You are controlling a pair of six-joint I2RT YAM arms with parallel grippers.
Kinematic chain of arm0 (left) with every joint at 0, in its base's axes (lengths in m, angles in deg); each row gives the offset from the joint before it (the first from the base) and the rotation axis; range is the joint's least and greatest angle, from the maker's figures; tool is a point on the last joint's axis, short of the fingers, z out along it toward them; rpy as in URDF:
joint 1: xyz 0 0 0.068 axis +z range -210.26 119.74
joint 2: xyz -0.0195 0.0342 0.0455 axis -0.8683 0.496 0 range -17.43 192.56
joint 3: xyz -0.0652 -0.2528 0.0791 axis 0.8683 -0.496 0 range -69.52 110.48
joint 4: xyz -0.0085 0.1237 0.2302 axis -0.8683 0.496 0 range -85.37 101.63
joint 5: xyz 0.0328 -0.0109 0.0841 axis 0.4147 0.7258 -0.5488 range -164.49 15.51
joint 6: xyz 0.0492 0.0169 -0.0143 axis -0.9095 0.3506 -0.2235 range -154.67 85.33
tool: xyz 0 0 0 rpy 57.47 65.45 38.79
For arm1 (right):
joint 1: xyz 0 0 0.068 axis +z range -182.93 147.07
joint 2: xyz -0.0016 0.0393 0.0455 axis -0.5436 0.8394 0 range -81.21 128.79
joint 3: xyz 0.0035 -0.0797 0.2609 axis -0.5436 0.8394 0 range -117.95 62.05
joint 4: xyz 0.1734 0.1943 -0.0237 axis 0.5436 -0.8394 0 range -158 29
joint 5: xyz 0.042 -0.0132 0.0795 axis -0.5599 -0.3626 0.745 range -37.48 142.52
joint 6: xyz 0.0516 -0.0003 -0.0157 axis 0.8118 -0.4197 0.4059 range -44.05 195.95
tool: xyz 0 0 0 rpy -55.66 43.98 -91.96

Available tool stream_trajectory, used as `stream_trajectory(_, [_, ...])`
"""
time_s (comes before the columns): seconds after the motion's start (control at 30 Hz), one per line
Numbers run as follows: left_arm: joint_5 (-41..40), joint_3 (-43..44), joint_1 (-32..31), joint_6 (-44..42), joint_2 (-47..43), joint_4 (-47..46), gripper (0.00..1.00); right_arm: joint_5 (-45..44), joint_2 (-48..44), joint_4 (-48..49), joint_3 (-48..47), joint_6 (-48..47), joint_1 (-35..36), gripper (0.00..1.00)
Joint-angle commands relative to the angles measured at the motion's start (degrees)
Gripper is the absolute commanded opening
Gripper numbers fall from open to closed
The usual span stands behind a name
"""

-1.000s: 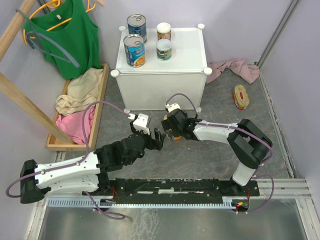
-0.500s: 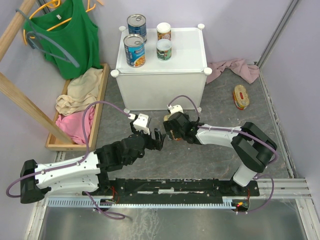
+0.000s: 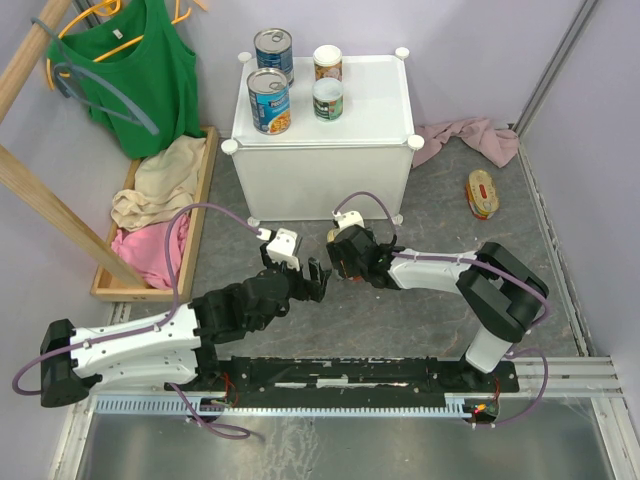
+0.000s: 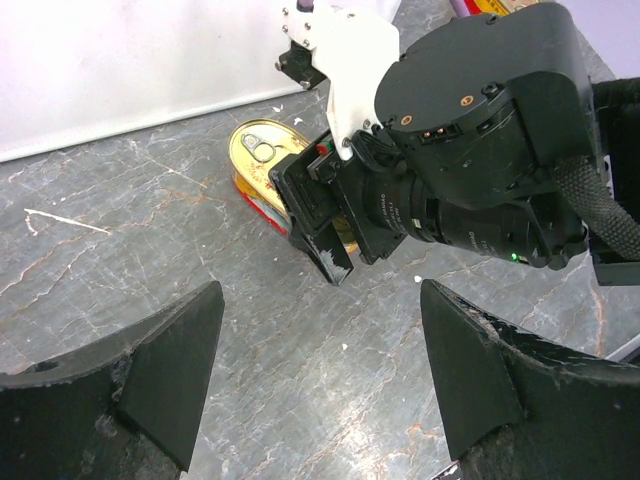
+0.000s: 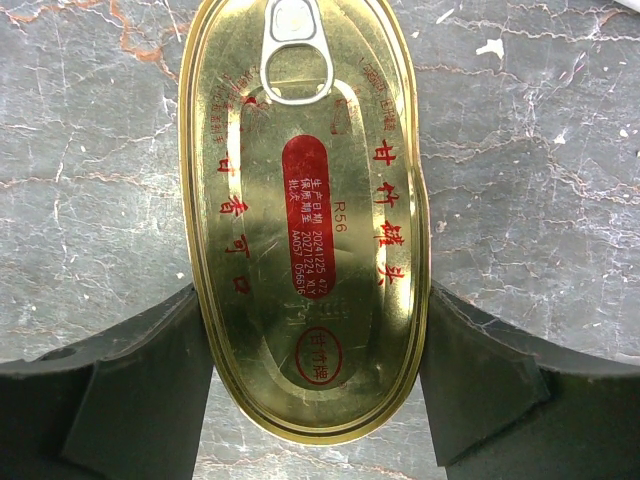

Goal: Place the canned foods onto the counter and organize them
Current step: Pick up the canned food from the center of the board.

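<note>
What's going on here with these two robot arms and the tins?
Four cans stand on the white cabinet. The right claw grips a flat gold tin lying on the floor, a finger against each long side. The left claw hangs open and empty nearby. A second gold tin lies on the floor further right.
</note>
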Motion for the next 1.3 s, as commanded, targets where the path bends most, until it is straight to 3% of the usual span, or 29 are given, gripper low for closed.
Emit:
stream_trajectory(0.0, [-2.4,-0.7,-0.2,2.0,-1.4,-2.0,0.86,-0.5,-0.5,0.5,0.3,0.9,0.2,0.40])
stream_trajectory(0.23, [-4.0,-0.8,-0.2,3.2,-2.1,-0.5,0.86,0.4,-4.8,-0.5,0.9,0.4,0.2,0.28])
stream_trajectory(0.6, [-5.3,-1.0,-0.2,4.7,-2.4,0.4,0.86,1.9,-11.6,-3.7,0.3,-1.5,0.5,0.23])
stream_trajectory(1.17, [-4.4,-1.6,-0.2,6.1,-1.2,0.2,0.86,2.9,-14.0,-3.4,2.4,-1.7,0.8,0.09])
stream_trajectory(1.27, [-4.2,-1.7,-0.2,6.3,-0.9,0.1,0.86,2.9,-15.3,-3.2,2.9,-1.8,0.8,0.01])
